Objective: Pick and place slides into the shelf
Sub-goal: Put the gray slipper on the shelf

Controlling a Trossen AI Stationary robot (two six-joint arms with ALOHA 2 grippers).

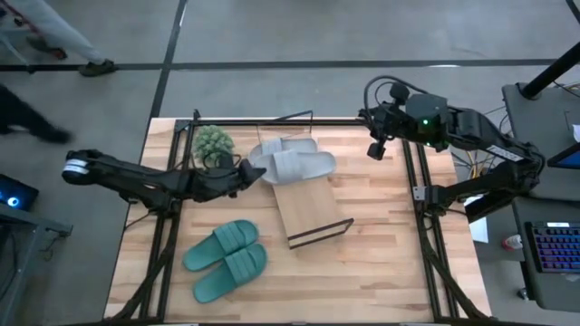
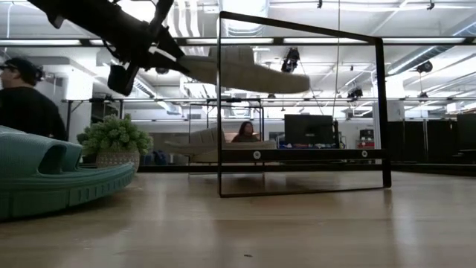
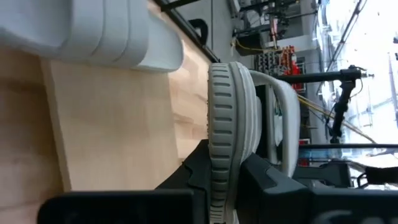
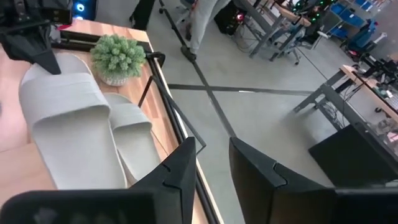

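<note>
A: How is the left gripper (image 1: 243, 172) set?

B: It is clamped on a grey slide (image 1: 304, 166) at its toe end. In the left wrist view the ribbed rubber edge (image 3: 219, 124) is seen pinched between the dark fingers, the sole standing on edge. In the low view that slide (image 2: 242, 71) is seen lifted well above the shelf, roughly level.

A: Where is the shelf?

B: The shelf (image 1: 304, 206) is a long pale wooden board with a dark edge and a thin black wire frame. The second grey slide (image 1: 279, 148) lies at the shelf's far end, just beside the held one. Both are of smooth matte rubber with one wide strap.

A: And the other pair?

B: The teal slides (image 1: 227, 258) are laid side by side on the table, left of the shelf's near end. Grooves are seen across their straps.

A: What is the right gripper doing?

B: The right gripper (image 1: 375, 148) is held apart from everything, right of the shelf's far end, over the table edge. Its fingers (image 4: 180, 168) are parted, with nothing between them.

A: Anything else near the shelf?

B: A small fuzzy green plant (image 1: 214, 143) stands left of the shelf's far end, near the left gripper.
</note>
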